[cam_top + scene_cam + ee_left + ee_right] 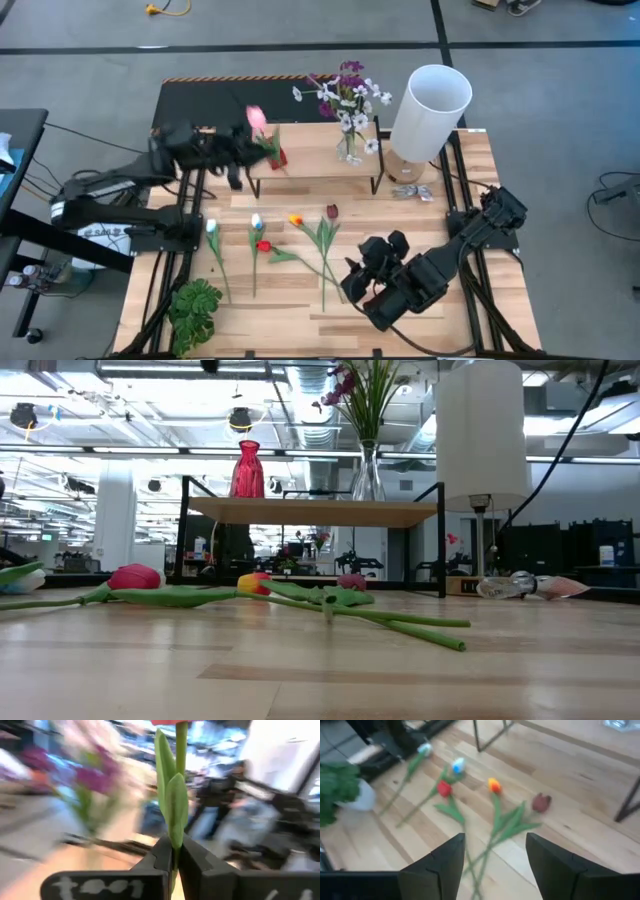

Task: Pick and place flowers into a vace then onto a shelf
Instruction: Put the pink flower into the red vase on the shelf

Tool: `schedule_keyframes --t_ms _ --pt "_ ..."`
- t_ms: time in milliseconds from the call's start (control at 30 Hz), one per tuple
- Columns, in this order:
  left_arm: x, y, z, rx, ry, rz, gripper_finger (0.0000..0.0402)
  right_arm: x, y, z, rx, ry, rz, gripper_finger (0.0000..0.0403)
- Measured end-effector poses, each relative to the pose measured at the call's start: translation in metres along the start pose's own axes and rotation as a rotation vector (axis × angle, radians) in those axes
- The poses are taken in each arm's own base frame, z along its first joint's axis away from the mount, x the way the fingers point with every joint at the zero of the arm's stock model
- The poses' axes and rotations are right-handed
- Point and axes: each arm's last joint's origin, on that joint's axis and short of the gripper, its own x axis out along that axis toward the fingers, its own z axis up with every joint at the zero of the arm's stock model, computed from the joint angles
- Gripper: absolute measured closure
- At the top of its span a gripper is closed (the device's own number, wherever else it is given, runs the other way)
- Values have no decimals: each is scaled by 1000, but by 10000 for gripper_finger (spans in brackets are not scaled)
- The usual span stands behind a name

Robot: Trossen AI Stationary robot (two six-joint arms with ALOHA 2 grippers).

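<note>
Apparently left pincer (243, 140) (arm outstretched) grips pink tulip (257, 119) over shelf (310, 163).

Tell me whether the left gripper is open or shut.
Shut: the left gripper is clamped on the pink tulip's green stem, held upright beside the red vase.

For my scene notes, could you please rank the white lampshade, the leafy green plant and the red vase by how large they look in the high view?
1. White lampshade, clearly the largest.
2. Leafy green plant.
3. Red vase, only a small patch, partly hidden by the pink tulip that the left gripper holds above it.
</note>
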Motion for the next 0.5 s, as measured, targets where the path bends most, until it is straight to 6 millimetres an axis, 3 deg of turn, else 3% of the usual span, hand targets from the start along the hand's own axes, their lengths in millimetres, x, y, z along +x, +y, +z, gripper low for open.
schedule_keyframes --t_ms 167,367,500 --pt "-12 18 44 165 11 231 401 11 -4 -4 -17 20 -40 209" --pt "-10 47 74 187 45 333 401 12 -5 -7 -25 21 -45 223" --pt "-5 58 83 159 83 326 401 10 -4 -9 -31 22 -38 227"
